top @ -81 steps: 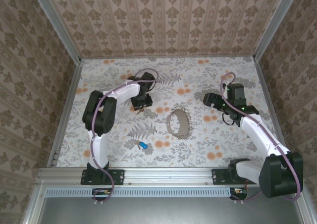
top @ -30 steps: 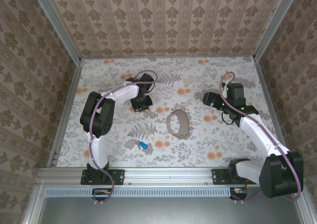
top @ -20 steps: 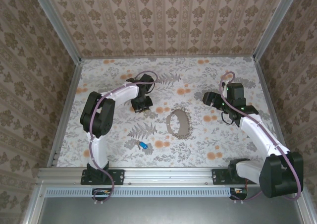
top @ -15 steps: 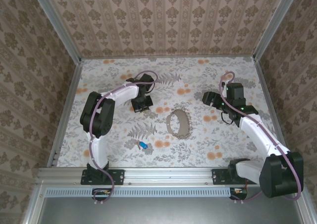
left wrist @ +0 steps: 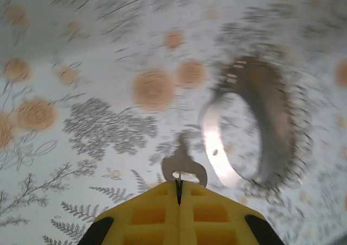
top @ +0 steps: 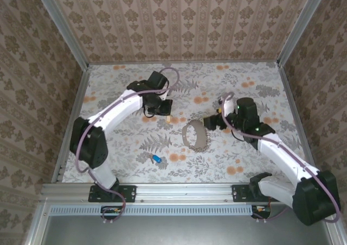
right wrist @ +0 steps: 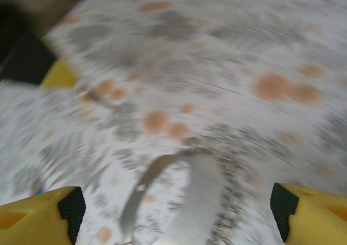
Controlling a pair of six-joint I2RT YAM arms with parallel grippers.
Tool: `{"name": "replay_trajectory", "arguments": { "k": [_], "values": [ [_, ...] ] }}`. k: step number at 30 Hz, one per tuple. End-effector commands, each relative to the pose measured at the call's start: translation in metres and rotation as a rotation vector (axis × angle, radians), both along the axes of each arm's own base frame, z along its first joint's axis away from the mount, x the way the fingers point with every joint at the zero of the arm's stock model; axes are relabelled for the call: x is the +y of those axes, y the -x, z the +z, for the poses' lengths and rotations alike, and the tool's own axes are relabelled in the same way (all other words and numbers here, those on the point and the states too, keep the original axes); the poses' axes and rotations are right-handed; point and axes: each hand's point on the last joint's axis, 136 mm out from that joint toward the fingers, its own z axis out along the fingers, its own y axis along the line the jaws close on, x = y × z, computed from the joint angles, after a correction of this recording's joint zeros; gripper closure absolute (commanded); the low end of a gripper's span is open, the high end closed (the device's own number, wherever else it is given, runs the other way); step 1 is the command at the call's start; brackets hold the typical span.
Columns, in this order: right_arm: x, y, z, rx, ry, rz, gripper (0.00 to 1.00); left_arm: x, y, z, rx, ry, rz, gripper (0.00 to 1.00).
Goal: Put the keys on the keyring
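key (left wrist: 183,166) in left gripper (left wrist: 179,193), near keyring (left wrist: 274,126)

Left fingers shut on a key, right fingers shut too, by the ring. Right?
No. The right fingers are open, wide apart in the right wrist view. The left fingers are shut on a key, by the ring.

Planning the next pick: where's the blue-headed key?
Top view: the blue-headed key lies on the table, left of the keyring and closer to the near edge.
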Motion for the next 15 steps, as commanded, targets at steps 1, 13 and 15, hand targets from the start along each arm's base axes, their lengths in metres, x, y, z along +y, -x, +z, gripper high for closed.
{"name": "replay_trajectory", "arguments": {
  "k": [1,13,15],
  "values": [
    [0.04,0.044,0.048,-0.4,-0.015,0.4,0.07,-0.005,0.028,0.028,-0.071,0.055,-0.27,1.0],
    [0.077,0.084,0.086,-0.491,-0.073,0.643,0.31,-0.025,0.116,0.127,-0.603,0.359,-0.867,1.0],
    [0.082,0.091,0.094,-0.47,-0.117,0.69,0.38,-0.027,0.126,0.142,-0.719,0.432,-0.919,1.0]
  ]
}}
